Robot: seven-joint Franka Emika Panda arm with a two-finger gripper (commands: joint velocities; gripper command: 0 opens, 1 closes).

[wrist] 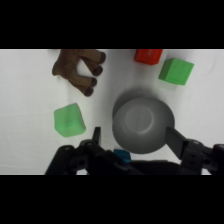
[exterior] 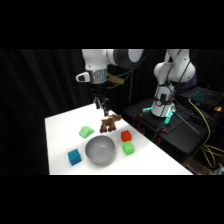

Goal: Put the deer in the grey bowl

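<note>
My gripper (exterior: pixel 102 106) hangs with fingers spread wide, empty. The small dark brown toy deer (exterior: pixel 110 122) lies on the white table (exterior: pixel 60 130) behind the smooth grey bowl (exterior: pixel 100 150), flanked by green blocks (wrist: pixel 69 120) and a red block (exterior: pixel 126 135).

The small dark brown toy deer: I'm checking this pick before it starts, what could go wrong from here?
The small dark brown toy deer lies on its side, so the open gripper may slip off its legs. The red block and light green block sit close by and could get nudged. The round grey bowl could shift too.
</note>
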